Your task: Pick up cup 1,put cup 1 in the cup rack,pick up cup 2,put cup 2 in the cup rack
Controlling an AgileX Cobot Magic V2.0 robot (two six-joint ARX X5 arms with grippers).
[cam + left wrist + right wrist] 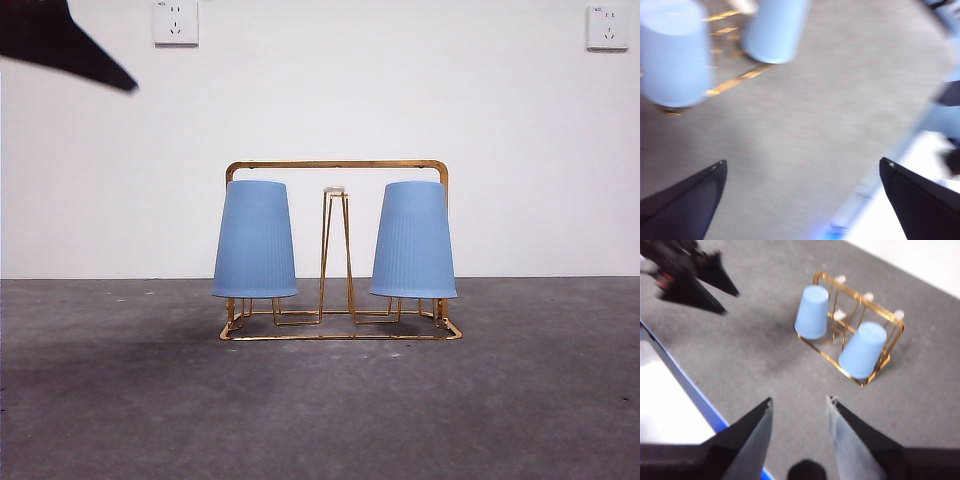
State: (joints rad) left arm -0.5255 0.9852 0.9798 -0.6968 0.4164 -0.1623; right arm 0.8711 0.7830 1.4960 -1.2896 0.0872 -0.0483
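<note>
While both arms hang clear of their work, two blue cups sit upside down on the cup rack (pixel 340 250) at the middle of the gray table (pixel 320 410), one cup (pixel 255 240) on the left side and the other cup (pixel 413 240) on the right as the front view shows them. Each cup is slipped over an upright prong, its rim just above the gold base frame, and a bare white-tipped prong (pixel 335 190) stands between the two under the arched handle. The left gripper (pixel 802 165) hovers above open tabletop with its two black jaws spread wide and nothing between them; the rack and both cups lie beyond its fingertips, near but not touching, in a blurred wrist view. The right gripper (pixel 800 402) is higher and farther back, its jaws parted by a narrow gap and empty, with the rack and cups well apart from its tips. A black tip of one arm shows at the upper left corner of the front view. Two white wall sockets (pixel 176 22) are fixed to the pale wall behind.
</note>
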